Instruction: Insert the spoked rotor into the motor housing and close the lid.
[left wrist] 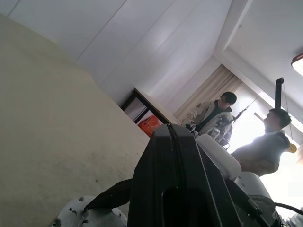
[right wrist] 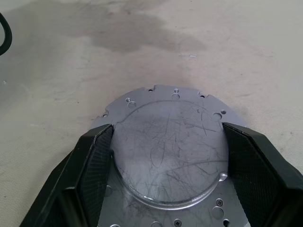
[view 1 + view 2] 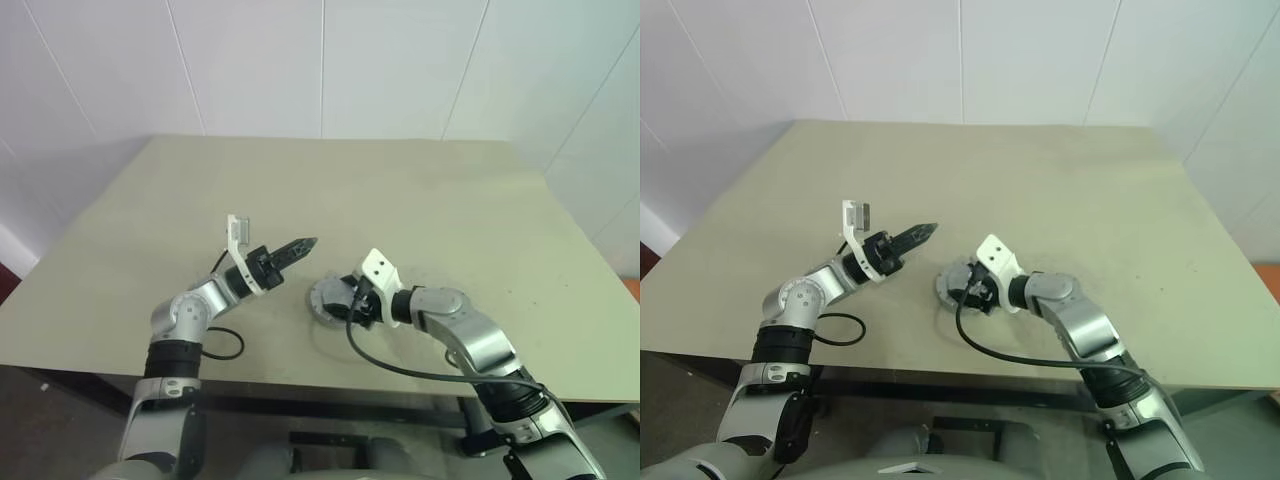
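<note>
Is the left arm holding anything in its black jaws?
No, the left gripper is shut on nothing, raised above the beige table.

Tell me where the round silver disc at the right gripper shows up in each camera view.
Left eye view: round silver disc near the table's front edge, at the right gripper.
Right eye view: same place, just left of picture centre.
Left wrist view: its pale holed rim beyond the left gripper.
Right wrist view: between the right gripper's fingers.
Shared landmark: the beige table.

Scratched silver-grey round metal disc on the beige desk

It lies flat near the desk's front edge, its flange rim ringed with small holes.
</note>
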Controlling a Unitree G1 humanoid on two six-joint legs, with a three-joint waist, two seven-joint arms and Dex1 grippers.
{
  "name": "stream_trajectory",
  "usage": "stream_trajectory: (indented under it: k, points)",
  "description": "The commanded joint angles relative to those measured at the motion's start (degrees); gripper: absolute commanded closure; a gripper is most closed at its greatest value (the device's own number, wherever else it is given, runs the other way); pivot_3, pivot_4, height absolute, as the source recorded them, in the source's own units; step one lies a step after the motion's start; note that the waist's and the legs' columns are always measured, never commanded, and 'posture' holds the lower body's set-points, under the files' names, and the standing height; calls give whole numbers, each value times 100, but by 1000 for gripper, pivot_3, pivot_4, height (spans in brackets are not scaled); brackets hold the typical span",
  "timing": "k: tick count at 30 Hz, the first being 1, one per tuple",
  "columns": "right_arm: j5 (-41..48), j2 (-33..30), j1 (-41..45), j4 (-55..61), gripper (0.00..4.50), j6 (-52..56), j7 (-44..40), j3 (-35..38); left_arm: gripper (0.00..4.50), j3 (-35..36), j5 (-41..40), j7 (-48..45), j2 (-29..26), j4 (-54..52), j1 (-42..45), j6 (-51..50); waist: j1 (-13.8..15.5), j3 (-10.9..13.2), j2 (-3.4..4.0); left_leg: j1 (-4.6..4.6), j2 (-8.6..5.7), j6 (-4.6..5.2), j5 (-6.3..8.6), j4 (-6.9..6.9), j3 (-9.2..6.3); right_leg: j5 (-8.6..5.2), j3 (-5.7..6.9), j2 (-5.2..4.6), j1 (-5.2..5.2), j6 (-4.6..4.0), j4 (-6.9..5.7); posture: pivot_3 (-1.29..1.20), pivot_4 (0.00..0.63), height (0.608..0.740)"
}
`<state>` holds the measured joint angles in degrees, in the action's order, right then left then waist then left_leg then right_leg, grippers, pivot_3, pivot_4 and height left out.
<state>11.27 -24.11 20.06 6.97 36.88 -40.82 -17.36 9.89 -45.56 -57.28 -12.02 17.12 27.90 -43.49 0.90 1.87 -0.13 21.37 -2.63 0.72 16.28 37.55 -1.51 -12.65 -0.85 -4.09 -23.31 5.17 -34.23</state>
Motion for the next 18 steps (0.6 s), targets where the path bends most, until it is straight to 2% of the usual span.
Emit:
stream_trajectory:
  k: [1, 6, 18]
  points:
    - [-177, -171, -173, -161, 1286, 193, 12, -110, 4500, -4, -66, -12, -17, -221, 83, -19, 0, -1, -1, 0, 0, 0, 0, 0, 0, 0, 0, 0, 0, 0, 1, 0, 0, 740]
    - [-272, -187, -322, -421, 1286, 65, 74, -158, 4500, 3, -76, 13, -19, -233, 83, -46, 1, -7, -3, -1, -1, 0, 0, 1, 0, 0, 0, -1, 3, 0, 1, 0, 0, 740]
    - [246, 144, -607, -750, 1286, 82, -51, 330, 4500, -7, -77, 109, -7, -312, 93, -138, 13, -34, -27, -8, -1, -3, 3, 21, -6, 0, 4, -2, 22, 0, -1, 0, 0, 740]
